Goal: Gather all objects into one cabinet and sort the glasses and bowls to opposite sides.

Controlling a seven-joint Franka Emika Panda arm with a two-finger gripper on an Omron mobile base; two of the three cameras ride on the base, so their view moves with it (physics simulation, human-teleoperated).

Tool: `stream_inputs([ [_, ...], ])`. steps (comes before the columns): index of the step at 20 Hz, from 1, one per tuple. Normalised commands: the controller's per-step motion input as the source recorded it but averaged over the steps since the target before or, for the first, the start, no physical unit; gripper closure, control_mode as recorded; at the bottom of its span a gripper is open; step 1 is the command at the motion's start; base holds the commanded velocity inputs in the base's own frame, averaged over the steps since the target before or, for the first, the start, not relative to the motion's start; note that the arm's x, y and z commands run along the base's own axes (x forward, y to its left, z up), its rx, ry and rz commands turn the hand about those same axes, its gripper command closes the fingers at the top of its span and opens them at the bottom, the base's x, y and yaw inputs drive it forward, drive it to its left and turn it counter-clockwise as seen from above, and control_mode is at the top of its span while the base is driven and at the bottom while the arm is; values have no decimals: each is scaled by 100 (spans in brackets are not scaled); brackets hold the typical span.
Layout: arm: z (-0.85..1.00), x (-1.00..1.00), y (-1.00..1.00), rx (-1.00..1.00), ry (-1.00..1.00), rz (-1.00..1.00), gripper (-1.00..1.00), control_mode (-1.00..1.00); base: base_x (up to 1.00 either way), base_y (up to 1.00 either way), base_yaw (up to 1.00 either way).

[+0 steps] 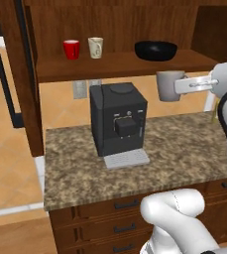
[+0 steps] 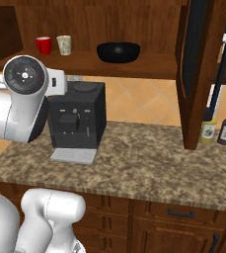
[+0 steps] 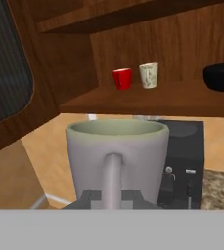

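My gripper (image 1: 181, 86) is shut on the handle of the grey mug (image 1: 168, 85), holding it upright in the air right of the coffee machine, just below the cabinet's bottom shelf (image 1: 120, 65). In the hand view the grey mug (image 3: 116, 149) sits close, handle toward me between the fingers of the gripper (image 3: 112, 196). On that shelf stand the small red cup (image 1: 71, 49) and the cream mug (image 1: 95, 47) at the left, and the wide black bowl (image 1: 155, 50) to the right.
A black coffee machine (image 1: 118, 119) stands on the granite counter (image 1: 184, 154) below the cabinet. The cabinet's black-panelled door (image 2: 198, 64) hangs open at the right. Two bottles (image 2: 218, 129) stand at the counter's back right. Drawers run below the counter.
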Motion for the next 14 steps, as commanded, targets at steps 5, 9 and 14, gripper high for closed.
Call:
stream_inputs([
  [5, 46, -3, 41, -7, 0, 8, 100, -100, 0, 0, 0],
  [9, 34, 0, 13, -5, 0, 1, 100, -100, 0, 0, 0],
  [14, 12, 14, 1, -5, -2, 0, 100, -100, 0, 0, 0],
])
